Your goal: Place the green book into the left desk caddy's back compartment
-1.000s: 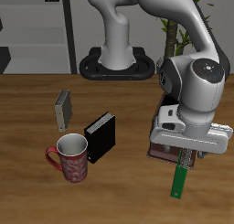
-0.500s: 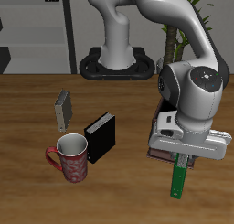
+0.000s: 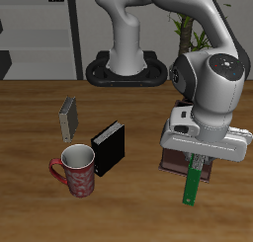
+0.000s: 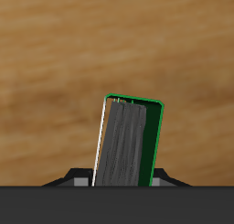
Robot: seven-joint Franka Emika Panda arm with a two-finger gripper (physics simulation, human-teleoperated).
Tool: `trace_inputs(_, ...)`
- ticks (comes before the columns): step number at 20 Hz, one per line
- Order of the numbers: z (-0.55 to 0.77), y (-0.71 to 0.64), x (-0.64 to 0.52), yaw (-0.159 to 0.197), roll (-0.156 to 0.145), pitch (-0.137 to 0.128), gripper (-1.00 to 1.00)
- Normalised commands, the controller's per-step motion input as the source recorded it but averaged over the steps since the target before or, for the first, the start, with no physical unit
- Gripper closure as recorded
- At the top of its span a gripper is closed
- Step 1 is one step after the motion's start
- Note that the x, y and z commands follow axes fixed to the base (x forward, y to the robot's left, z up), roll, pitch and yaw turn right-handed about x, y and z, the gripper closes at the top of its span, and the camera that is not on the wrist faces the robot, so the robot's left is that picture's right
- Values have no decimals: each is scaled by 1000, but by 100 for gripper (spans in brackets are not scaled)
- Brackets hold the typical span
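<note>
Wooden tabletop (image 3: 40,127) ran across the scene, w/ a shelf unit and a potted plant behind the Franka's base at the far side. Gripper (image 3: 197,165) hung over the table's front area, fingers pressed onto the green book (image 3: 192,182), which dangled upright below the hand, long axis near vertical w/ a slight tilt, lower end nearer the front edge and clear of the wood. Wrist view showed the same book (image 4: 128,141) edge-on: green cover rim, grey page block, white strip along 1 side, plain wood grain beyond it.

Just behind and under the hand, a sliver of the desk caddy (image 3: 172,162) showed as a dark maroon-brown wall; most of it was hidden by the gripper body, so the back compartment couldn't be made out. Book hung just in front of that visible wall, not inside.

Elsewhere on the table, well apart from the hand: a black book (image 3: 109,147) standing on edge, a red mug (image 3: 77,170) touching or just beside it nearer the front edge, and 1 small grey book (image 3: 68,118) farther back.
</note>
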Motion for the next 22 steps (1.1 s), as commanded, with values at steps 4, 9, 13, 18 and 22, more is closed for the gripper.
trace_inputs(4,695,-170,-253,2,-15,-93,100)
trace_inputs(9,734,-179,-367,-6,-24,-91,100)
trace_inputs(13,721,-148,-394,8,-10,-91,100)
trace_inputs(18,549,-116,-313,18,-11,-74,100)
trace_inputs(22,616,-153,-413,-8,-25,-79,100)
